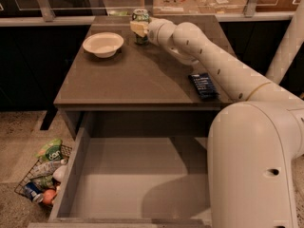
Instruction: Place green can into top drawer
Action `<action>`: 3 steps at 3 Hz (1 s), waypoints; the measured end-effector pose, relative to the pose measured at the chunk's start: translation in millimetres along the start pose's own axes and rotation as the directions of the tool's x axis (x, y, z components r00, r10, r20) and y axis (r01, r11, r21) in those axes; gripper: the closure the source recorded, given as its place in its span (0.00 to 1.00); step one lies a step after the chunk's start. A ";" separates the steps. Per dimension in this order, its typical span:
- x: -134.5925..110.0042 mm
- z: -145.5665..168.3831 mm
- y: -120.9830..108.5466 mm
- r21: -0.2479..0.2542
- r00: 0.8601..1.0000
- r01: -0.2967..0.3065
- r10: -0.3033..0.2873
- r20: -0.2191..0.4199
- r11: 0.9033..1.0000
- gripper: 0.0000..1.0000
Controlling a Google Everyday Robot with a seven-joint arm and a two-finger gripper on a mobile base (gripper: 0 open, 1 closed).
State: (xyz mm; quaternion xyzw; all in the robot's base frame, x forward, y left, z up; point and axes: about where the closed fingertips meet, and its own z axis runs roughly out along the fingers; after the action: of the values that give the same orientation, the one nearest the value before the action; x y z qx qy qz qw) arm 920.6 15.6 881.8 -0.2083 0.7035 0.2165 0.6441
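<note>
Green cylindrical can (140,15), end effector (138,29) at it, shallow grey drawer (123,175) open

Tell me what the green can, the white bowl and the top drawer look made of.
The green can: metal, likely aluminium, judging by its silvery top. The white bowl: matte, pale, thin-rimmed; paper or plastic, unclear. The top drawer: flat grey panels, dull finish; painted metal or laminate, can't tell. The gripper is at the can on the table's far edge.

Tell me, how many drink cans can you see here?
2. A green can stands at the far edge of the table, with the gripper at it. A blue can lies in the basket on the floor; its litter may hide more.
</note>
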 end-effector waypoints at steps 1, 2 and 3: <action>-25.3 -17.5 12.1 -0.002 0.997 0.062 -0.062 -0.044 0.998 1.00; -63.1 -46.7 27.7 -0.004 0.988 0.130 -0.130 -0.089 0.992 1.00; -106.5 -83.4 48.3 -0.007 0.975 0.196 -0.195 -0.107 0.981 1.00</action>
State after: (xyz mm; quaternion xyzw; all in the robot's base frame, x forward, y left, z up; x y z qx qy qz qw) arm 833.8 8.9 996.1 -0.2868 0.7134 0.1395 0.6240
